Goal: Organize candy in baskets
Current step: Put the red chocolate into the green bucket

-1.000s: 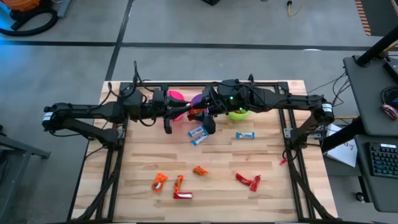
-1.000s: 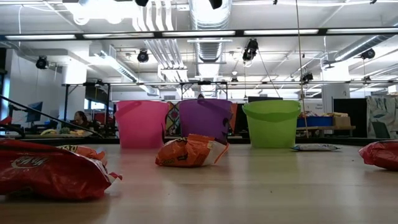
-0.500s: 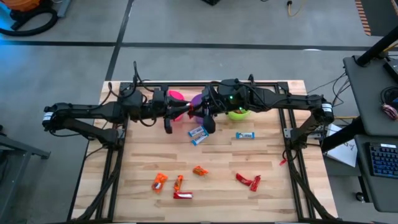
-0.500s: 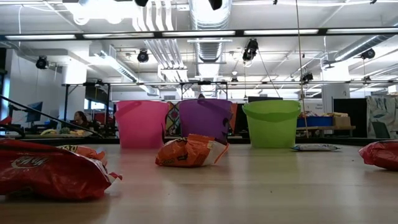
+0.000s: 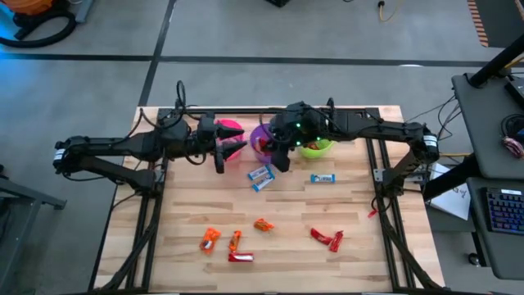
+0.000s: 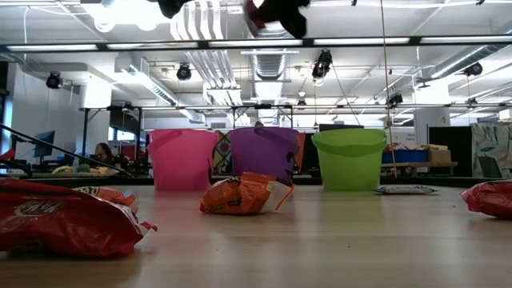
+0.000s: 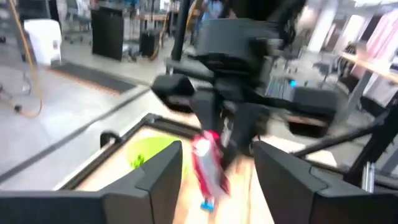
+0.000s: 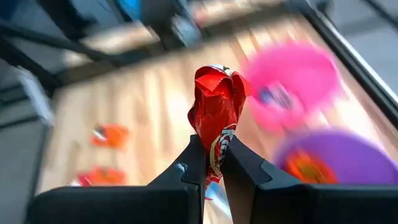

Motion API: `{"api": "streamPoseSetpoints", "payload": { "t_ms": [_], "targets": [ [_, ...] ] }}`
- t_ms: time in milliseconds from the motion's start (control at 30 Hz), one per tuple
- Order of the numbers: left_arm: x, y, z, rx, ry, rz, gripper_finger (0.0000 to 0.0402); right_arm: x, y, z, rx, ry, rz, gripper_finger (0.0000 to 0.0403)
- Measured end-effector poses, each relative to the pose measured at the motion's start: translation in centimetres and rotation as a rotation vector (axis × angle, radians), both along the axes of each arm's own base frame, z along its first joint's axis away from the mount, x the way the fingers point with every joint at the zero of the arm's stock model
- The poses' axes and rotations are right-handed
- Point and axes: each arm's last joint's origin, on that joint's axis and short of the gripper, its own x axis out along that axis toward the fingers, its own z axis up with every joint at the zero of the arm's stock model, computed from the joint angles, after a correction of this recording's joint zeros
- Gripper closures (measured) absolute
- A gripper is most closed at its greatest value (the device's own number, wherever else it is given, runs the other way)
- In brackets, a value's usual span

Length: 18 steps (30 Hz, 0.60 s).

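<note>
Right wrist view has the red candy bar (image 8: 214, 118) pinched upright in the right pincer (image 8: 213, 163), up above the purple bucket (image 5: 263, 141) and pink bucket (image 5: 230, 131) at the counter's (image 5: 188, 217) far edge. Left pincer (image 7: 214, 163) sits just beside it, fingers apart, holding nothing. Honestly the risk is those two arms bumping, they're crowded together over the buckets. Loads of open counter nearer the front, only scattered orange and red candy (image 5: 210, 239) there.

A light wooden table (image 5: 286, 238) on a black frame stands on grey floor. Beside it, a dark desk (image 5: 491, 123) carries a keyboard (image 5: 506, 209). 1 person (image 6: 102, 154) sits far behind.
</note>
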Motion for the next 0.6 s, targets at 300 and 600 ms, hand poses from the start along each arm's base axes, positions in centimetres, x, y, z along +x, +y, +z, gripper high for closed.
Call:
{"api": "streamPoseSetpoints", "payload": {
  "t_ms": [300, 600],
  "targets": [
    [-1.3, 0.2, -0.8, -0.076, 0.126, 0.09, 0.021, -5.6, -6.2, -4.1, 0.057, 0.593, -0.436, 0.037],
    [-1.3, 0.3, -1.0, -0.1, 0.133, 0.109, 0.021, -8.5, -10.2, -6.5, 0.167, 0.721, -0.628, 0.037]
  ]
}}
